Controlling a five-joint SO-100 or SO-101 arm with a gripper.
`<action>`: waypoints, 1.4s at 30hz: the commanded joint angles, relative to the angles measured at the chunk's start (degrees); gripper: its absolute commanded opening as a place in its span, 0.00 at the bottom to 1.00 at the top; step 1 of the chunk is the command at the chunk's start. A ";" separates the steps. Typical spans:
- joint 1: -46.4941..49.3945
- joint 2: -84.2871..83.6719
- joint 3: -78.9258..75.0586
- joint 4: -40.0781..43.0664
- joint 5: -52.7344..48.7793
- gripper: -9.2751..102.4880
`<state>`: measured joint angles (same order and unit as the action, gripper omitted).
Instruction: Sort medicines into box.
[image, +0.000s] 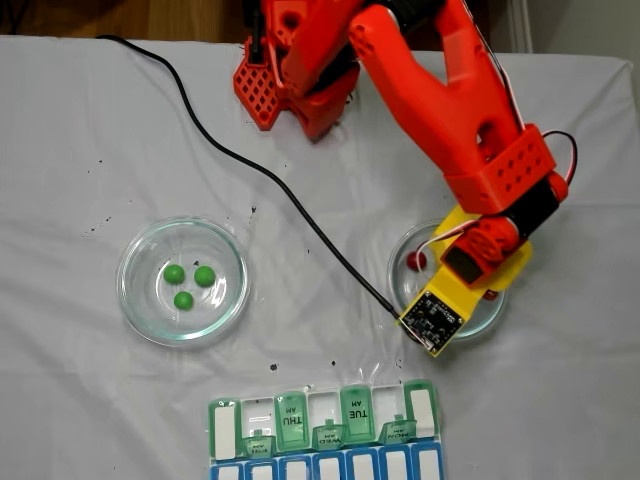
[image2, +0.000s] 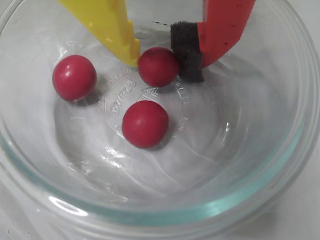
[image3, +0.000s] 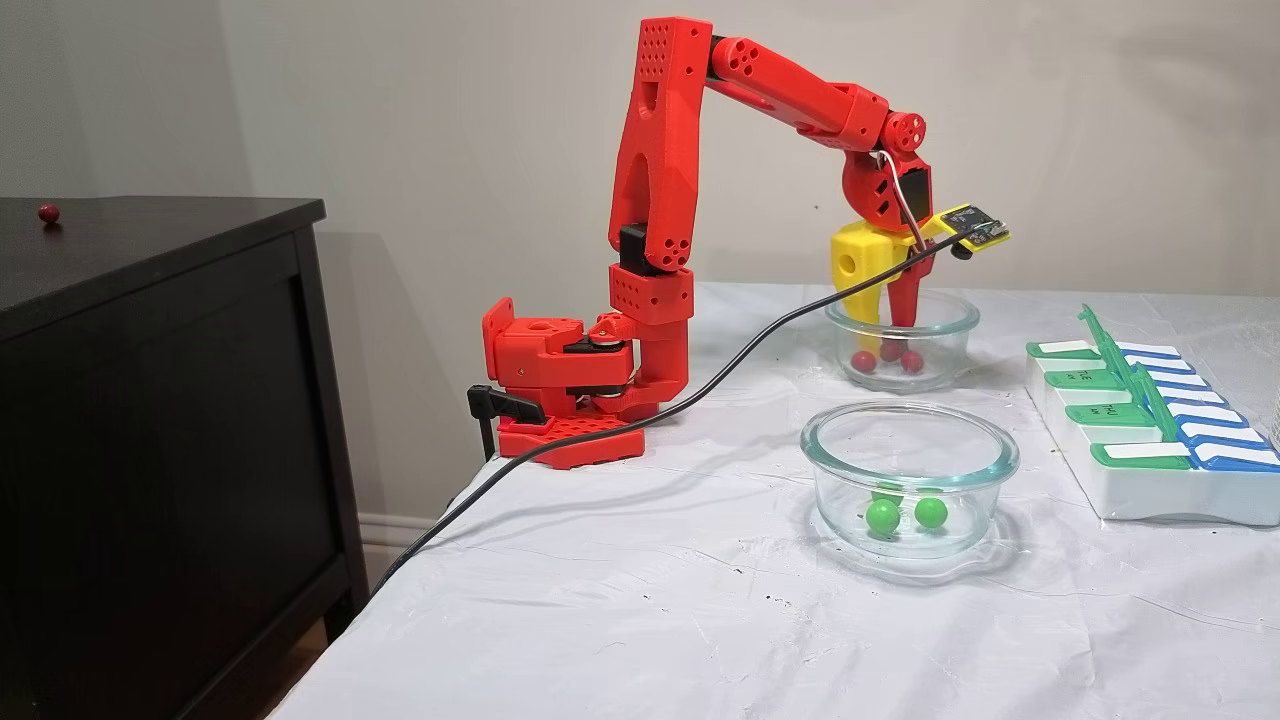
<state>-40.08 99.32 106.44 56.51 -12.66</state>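
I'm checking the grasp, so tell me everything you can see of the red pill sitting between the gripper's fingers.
The red pill is a small, smooth, matte dark-red ball. It rests on the floor of the clear glass dish, near the embossed lettering. The gripper brackets it: the yellow finger tip touches its left side, and the black foam pad on the red finger presses its right. Two matching pills lie apart from it, not touching.

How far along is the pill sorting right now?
Nothing is sorted yet. Three green pills sit in their glass dish, and all three red pills are in the other dish. In hand: the gripper is down in that dish, its fingers flanking one red pill. No pills are visible in the organizer, so all six remain.
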 joint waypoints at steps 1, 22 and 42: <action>-0.70 1.23 -1.23 -0.62 -0.53 0.24; 1.05 1.32 -2.20 -1.14 -0.70 0.24; 1.85 0.35 -3.08 -0.79 -0.26 0.24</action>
<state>-39.11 99.32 106.44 56.51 -12.66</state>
